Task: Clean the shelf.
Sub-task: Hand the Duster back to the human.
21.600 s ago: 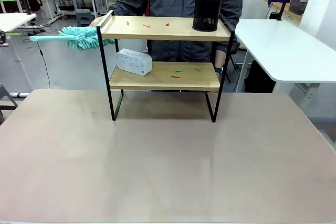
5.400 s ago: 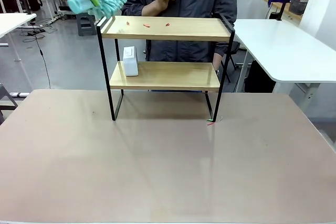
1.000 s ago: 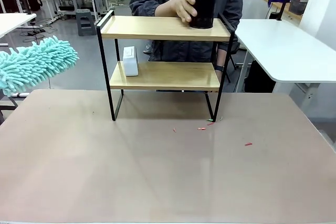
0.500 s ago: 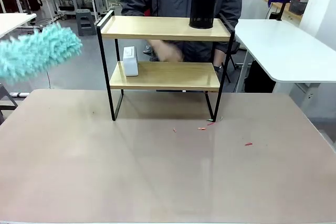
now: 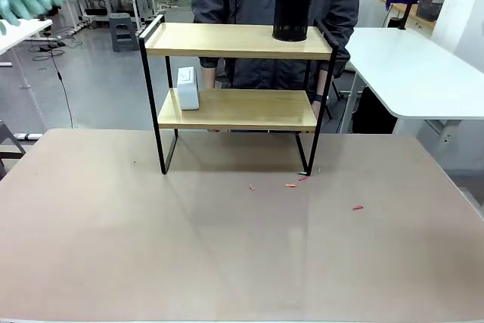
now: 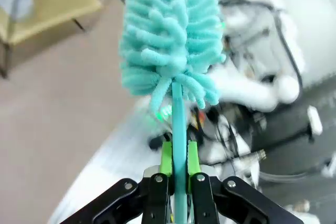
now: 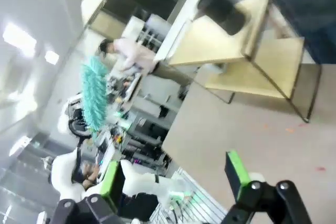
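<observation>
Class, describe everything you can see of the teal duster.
The duster has a fluffy teal head of soft, noodle-like strands on a thin teal stick. The left tool is shut on the stick between its green pads, holding it raised in the air, high to the left of the shelf.

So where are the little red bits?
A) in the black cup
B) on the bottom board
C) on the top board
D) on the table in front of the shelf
D: the red bits lie on the table, near the front right leg of the shelf.
</observation>
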`<state>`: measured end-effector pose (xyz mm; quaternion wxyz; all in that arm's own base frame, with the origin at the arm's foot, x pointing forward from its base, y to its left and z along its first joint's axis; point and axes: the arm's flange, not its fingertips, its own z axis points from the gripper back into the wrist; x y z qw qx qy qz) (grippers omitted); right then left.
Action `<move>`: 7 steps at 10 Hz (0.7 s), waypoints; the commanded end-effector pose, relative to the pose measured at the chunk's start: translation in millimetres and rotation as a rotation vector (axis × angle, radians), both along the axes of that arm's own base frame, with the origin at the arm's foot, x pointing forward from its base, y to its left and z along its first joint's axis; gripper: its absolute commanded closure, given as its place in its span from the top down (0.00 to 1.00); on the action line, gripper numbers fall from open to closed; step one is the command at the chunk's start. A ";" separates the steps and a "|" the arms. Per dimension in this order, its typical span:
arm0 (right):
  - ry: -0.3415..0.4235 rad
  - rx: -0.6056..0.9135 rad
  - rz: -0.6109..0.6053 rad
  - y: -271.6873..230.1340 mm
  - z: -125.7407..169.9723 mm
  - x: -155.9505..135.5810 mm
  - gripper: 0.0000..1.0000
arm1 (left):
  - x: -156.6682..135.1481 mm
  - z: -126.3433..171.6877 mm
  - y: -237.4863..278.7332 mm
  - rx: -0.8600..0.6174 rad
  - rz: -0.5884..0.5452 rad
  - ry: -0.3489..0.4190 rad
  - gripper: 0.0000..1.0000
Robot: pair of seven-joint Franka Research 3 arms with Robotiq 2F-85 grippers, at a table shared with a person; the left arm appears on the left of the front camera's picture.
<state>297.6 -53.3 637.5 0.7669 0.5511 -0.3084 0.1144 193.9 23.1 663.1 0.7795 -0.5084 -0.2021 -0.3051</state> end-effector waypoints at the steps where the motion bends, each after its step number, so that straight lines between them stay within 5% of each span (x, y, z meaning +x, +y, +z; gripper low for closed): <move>1: -0.027 0.013 0.144 14.1 -28.4 -15.6 1.00 | 24.1 -21.6 -59.5 0.248 -0.485 0.096 0.12; 3: 0.027 -0.126 0.311 16.6 -51.1 -48.9 1.00 | 44.7 -50.2 -132.2 0.427 -0.730 0.188 0.12; 4: 0.087 -0.275 0.277 -0.7 -70.8 -61.0 1.00 | 50.0 -62.6 -153.5 0.476 -0.686 0.254 0.12; 5: 0.034 -0.042 0.243 33.9 -37.9 -30.4 1.00 | 17.3 -53.7 -119.0 0.207 -0.439 0.209 0.12; 7: 0.096 -0.134 0.277 23.6 -60.5 -49.1 1.00 | 17.3 -53.7 -119.0 0.207 -0.439 0.209 0.12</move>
